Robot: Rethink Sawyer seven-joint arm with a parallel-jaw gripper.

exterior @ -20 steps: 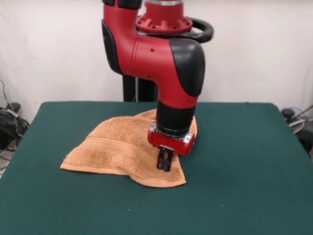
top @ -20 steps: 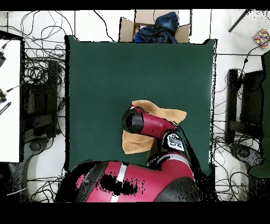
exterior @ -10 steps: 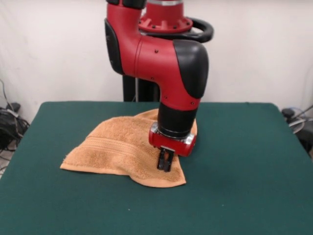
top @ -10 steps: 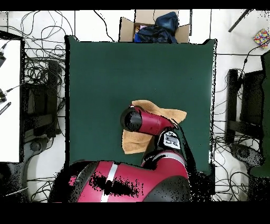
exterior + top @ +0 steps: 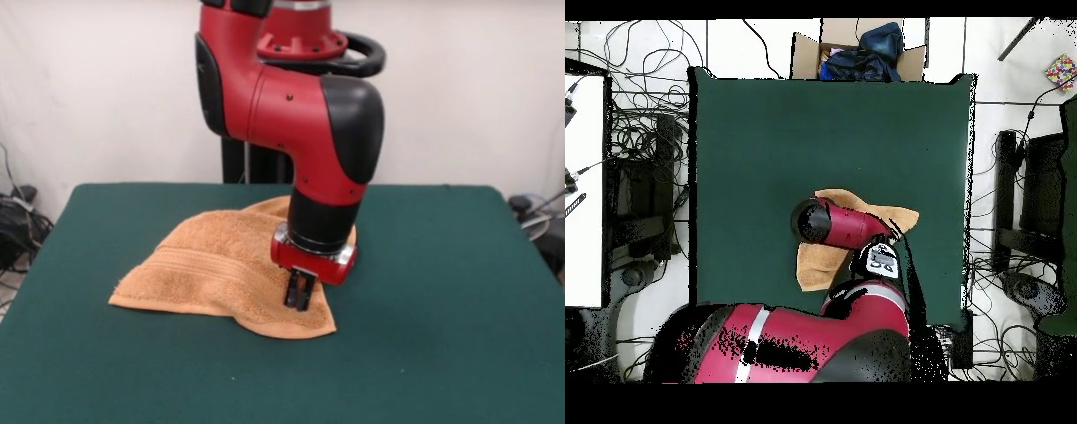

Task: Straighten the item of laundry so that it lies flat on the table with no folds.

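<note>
The orange-tan towel (image 5: 212,265) lies crumpled and folded near the middle of the green table (image 5: 441,309), with a stripe band along its front left part. My gripper (image 5: 298,300) points straight down at the towel's front right corner. Its fingers are close together with their tips pressed into the cloth. In the overhead view the arm covers the gripper and the towel's middle. Only the towel's edges (image 5: 817,268) show there on the table (image 5: 815,130). No white tag is visible on the towel.
The robot's pedestal (image 5: 252,159) stands at the table's far side. A cardboard box with dark cloth in it (image 5: 855,50) sits beyond the table's far edge in the overhead view. Cables and equipment (image 5: 635,200) lie on the floor on both sides.
The arm's upper links have swung slightly to the right in the front view. The gripper has stayed on the towel's front right corner and the towel has kept its shape.
</note>
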